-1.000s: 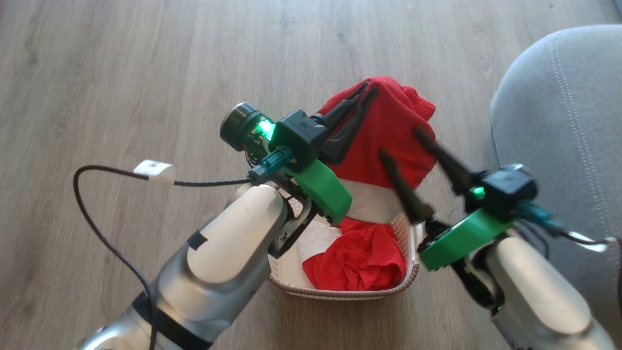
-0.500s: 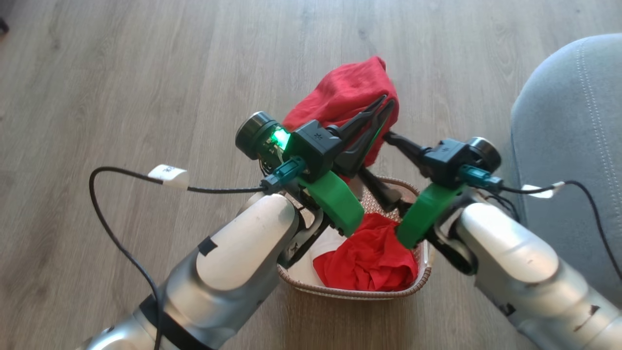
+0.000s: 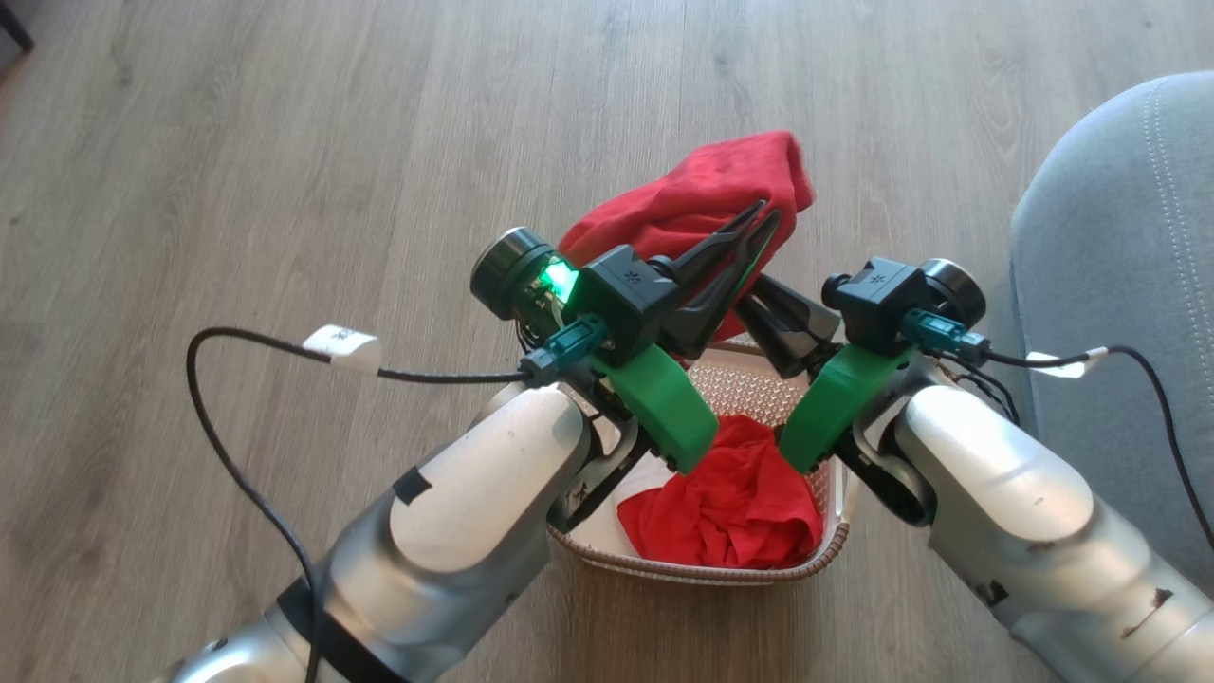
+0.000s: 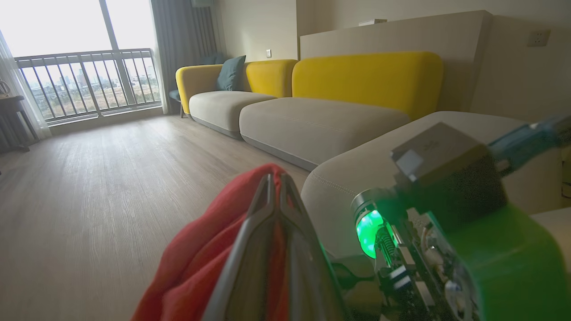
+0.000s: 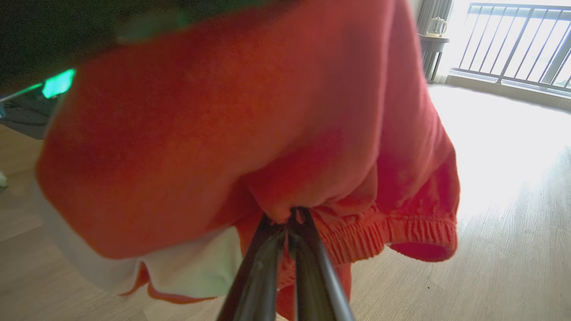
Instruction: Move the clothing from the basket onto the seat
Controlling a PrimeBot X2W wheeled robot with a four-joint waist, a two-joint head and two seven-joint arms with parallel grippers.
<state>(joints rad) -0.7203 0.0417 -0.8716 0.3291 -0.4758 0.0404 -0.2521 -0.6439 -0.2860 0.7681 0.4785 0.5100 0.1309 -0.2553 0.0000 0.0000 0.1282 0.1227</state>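
The clothing (image 3: 702,185) is bright red. One piece is lifted above the basket (image 3: 685,569) and another lies bunched inside it. My left gripper (image 3: 766,213) is shut on the lifted fold, and in the left wrist view its fingers (image 4: 276,183) close on red fabric (image 4: 200,249). My right gripper (image 3: 759,308) reaches in from the right just below the left one. In the right wrist view it (image 5: 292,214) is shut on a gathered edge of the clothing (image 5: 267,133), beside a white panel (image 5: 196,267). The grey seat (image 3: 1119,237) is at the right.
Wood floor (image 3: 285,142) surrounds the basket. A black cable (image 3: 228,474) loops off my left arm, and another cable (image 3: 1138,365) trails from my right wrist over the seat's edge. More grey cushions with yellow backs (image 4: 366,80) stand further along, with a balcony window (image 4: 84,80) beyond.
My right gripper swung in from the right under the lifted clothing and shut on it. The left gripper held the clothing at about the same height. The camera shifted a little.
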